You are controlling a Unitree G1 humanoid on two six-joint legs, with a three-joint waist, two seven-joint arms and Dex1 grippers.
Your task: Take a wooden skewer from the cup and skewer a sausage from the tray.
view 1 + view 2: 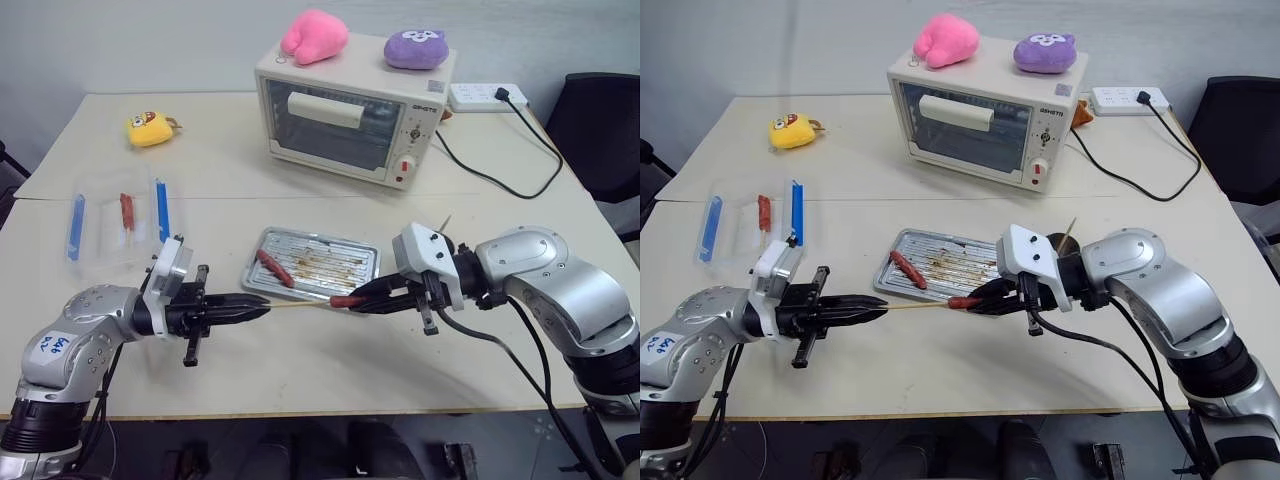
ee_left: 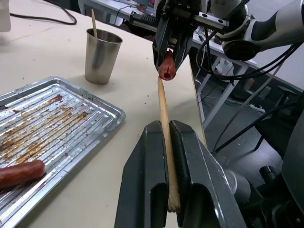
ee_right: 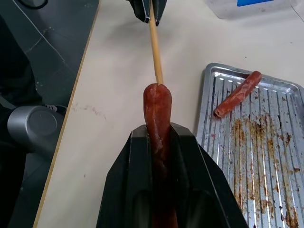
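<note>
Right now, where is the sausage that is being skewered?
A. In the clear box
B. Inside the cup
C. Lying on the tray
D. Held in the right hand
D: the right hand grips the sausage, with the wooden skewer meeting its end.

Open table (image 1: 300, 370) in front of both arms — behind them the tray (image 1: 355, 262) and the cup (image 2: 101, 56) block the way.

This looks like a lab or office room staged as a mock kitchen. A plain pale desk (image 1: 300, 370) stands against a bare grey wall. At its far edge sits a toaster oven (image 1: 350, 120) with plush toys (image 1: 315, 36) on top, a power strip (image 1: 487, 96) at the far right corner, and a black office chair (image 1: 605, 130) beside it.
</note>
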